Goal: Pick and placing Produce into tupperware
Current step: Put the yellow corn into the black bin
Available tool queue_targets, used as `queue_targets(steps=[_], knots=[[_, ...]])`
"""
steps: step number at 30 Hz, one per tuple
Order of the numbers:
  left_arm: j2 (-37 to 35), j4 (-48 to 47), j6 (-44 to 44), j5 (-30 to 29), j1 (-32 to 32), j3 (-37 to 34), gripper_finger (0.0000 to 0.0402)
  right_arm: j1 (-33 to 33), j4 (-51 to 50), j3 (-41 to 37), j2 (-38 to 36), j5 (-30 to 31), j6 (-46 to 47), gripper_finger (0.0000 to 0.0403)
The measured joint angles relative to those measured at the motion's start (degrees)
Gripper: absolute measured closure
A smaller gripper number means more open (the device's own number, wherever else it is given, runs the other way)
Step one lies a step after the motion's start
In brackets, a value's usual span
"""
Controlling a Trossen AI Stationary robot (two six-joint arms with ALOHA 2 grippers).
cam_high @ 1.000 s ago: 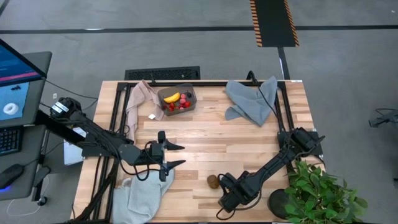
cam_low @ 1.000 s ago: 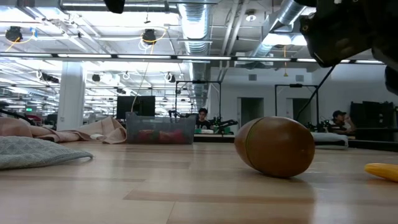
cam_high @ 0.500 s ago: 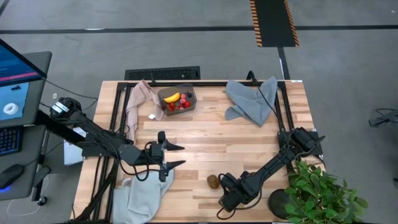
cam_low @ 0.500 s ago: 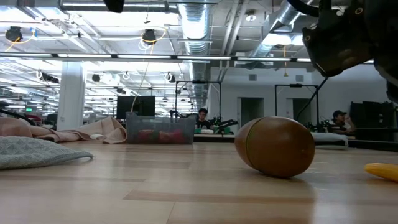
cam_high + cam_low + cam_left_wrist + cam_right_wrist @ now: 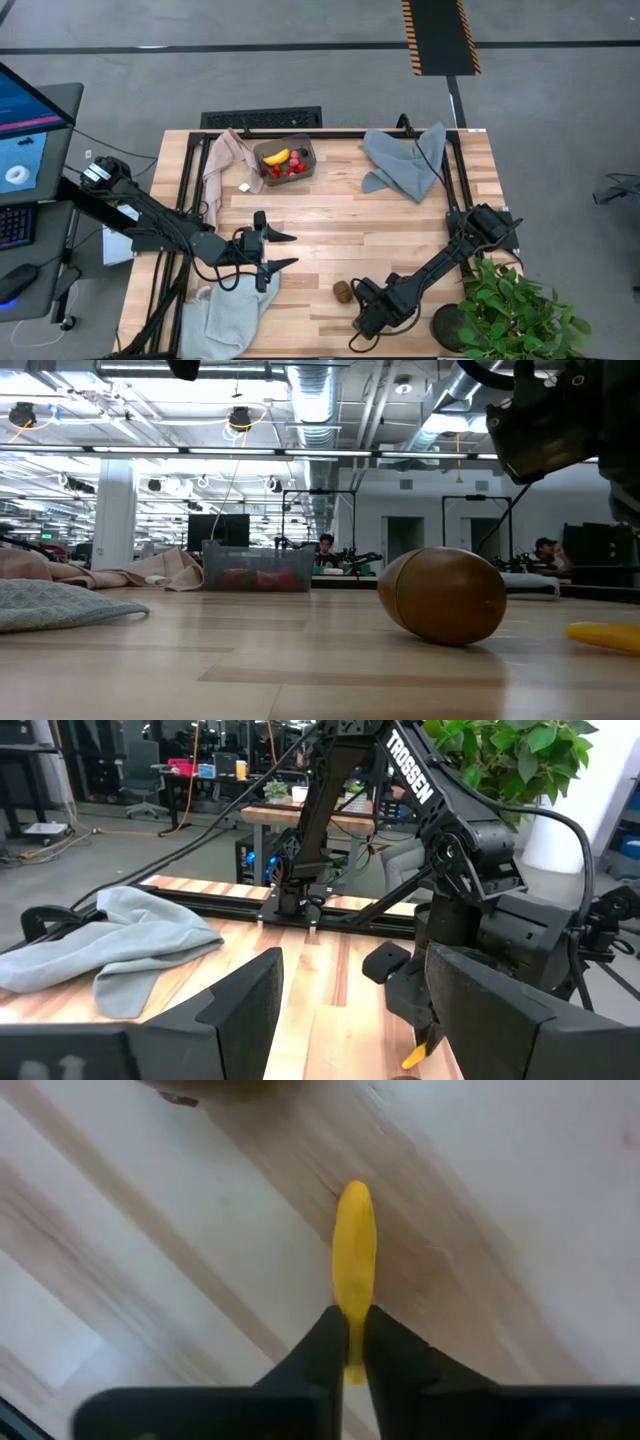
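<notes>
My right gripper (image 5: 362,322) is down at the table's near edge, shut on a small yellow piece (image 5: 354,1245), also visible in the low view (image 5: 605,635). The brown kiwi (image 5: 343,291) lies on its side on the wood just to the far left of that gripper. The tupperware (image 5: 285,157) stands at the far side, holding a yellow banana (image 5: 276,157) and red strawberries (image 5: 288,169). My left gripper (image 5: 284,250) waits open left of centre, above the table, with nothing between its fingers. My right gripper pinches one end of the yellow piece (image 5: 349,1312) between its two fingers (image 5: 320,1345). The rest of the piece sticks out ahead, in line with the fingers. The fingers point almost straight down. The piece is low at the wood (image 5: 600,636); whether it still rests there I cannot tell.
A grey-blue cloth (image 5: 405,160) lies at the far right and another (image 5: 225,315) at the near left. A beige-pink cloth (image 5: 225,160) lies beside the tupperware, with a small white bit (image 5: 244,187) near it. A potted plant (image 5: 515,310) stands at the near right corner.
In the low view the yellow piece has slid a little toward the table's left, nearer the kiwi. My right arm's wrist has shifted slightly above it. The kiwi has stayed where it was.
</notes>
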Motion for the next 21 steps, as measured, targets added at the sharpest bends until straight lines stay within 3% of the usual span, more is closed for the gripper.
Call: queue_targets(steps=[5, 11, 21], knots=[[0.0, 0.0, 0.0, 0.0, 0.0, 0.0, 0.0166, -2.3, -1.0, 0.2, -0.3, 1.2, -4.1, 0.0370], [0.0, 0.0, 0.0, 0.0, 0.0, 0.0, 0.0166, -4.9, -6.8, 3.5, -0.2, 1.4, -9.2, 0.0351], [0.0, 0.0, 0.0, 1.3, 0.0, 0.0, 0.0166, -10.8, -21.5, 15.7, -0.3, 8.5, -20.7, 0.0358]])
